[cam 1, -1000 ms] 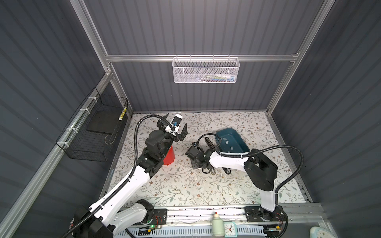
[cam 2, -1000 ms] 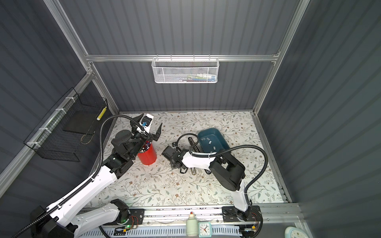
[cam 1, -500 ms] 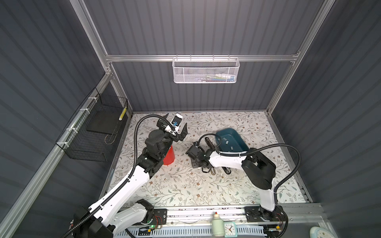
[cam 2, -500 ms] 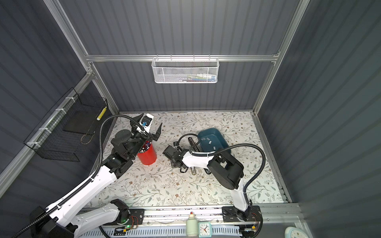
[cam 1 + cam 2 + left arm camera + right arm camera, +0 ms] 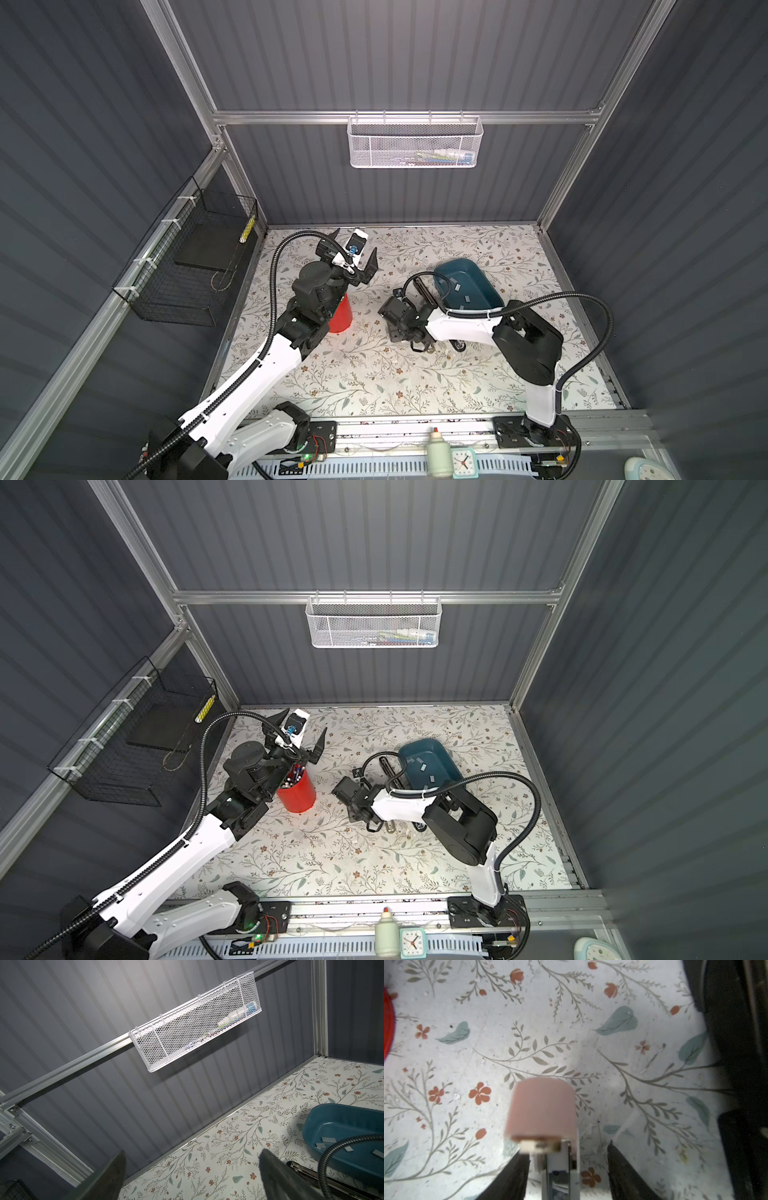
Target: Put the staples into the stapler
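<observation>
Resting on a floral tabletop [image 5: 374, 374] walled by ribbed panels [image 5: 415, 62]: grey staples [image 5: 455, 286] at mixed angles in the blue tray [image 5: 478, 309], black stapler [image 5: 424, 291] alongside, long axis parallel to its wall. Left gripper [image 5: 193, 1155] spread wide, empty; right gripper [image 5: 566, 1148] parted around a pink cylinder [image 5: 542, 1105].

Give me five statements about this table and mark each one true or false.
1. The staples lie in the blue tray. True.
2. The left gripper is clamped on a staple strip. False: it is wide open, empty and raised in the air.
3. The stapler lies inside the tray. False: it lies on the table, beside the tray.
4. The red cup holds pens. True.
5. The right gripper reaches into the tray. False: it is low over the table, open, with a small pink-topped object between its fingers.
</observation>
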Motion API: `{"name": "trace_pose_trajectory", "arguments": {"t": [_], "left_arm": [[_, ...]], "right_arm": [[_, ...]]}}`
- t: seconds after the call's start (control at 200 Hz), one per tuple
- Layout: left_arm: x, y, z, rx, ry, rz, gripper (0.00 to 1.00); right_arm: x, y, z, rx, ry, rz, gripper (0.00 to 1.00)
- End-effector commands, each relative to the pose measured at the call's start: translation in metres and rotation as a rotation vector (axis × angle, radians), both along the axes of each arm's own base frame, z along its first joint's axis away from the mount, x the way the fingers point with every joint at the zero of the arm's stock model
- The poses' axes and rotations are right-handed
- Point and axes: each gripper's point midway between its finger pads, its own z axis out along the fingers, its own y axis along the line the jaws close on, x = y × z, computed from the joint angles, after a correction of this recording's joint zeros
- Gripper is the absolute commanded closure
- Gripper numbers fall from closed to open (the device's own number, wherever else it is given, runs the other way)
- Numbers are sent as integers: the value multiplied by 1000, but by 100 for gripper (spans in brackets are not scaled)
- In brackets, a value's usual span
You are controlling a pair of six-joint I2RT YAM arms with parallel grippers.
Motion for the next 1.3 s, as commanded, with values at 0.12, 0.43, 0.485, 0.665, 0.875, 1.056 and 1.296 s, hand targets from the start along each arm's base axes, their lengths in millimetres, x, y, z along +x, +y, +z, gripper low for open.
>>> {"name": "trace_pose_trajectory", "arguments": {"t": [0.12,0.43,0.485,0.665,0.875,1.056,1.296], "left_arm": [[7,15,31,-209,70,100,0],[-2,49,61,-940,446,327,0],[-16,53,47,-961,510,332,0],[-68,46,-37,-892,536,82,0],[-94,71,-119,-626,453,108,0],[-77,90,-174,-449,472,299,0],[-52,96,-225,-330,558,481,0]], "right_arm": [[-20,24,71,129,-136,132,28],[-21,-29,189,181,-399,77,20],[-21,-50,211,191,-453,40,20],[-14,-135,223,153,-426,-85,33],[2,-219,189,250,-279,-279,41],[32,-219,152,269,-148,-317,46],[70,-209,92,178,51,-277,67]]}}
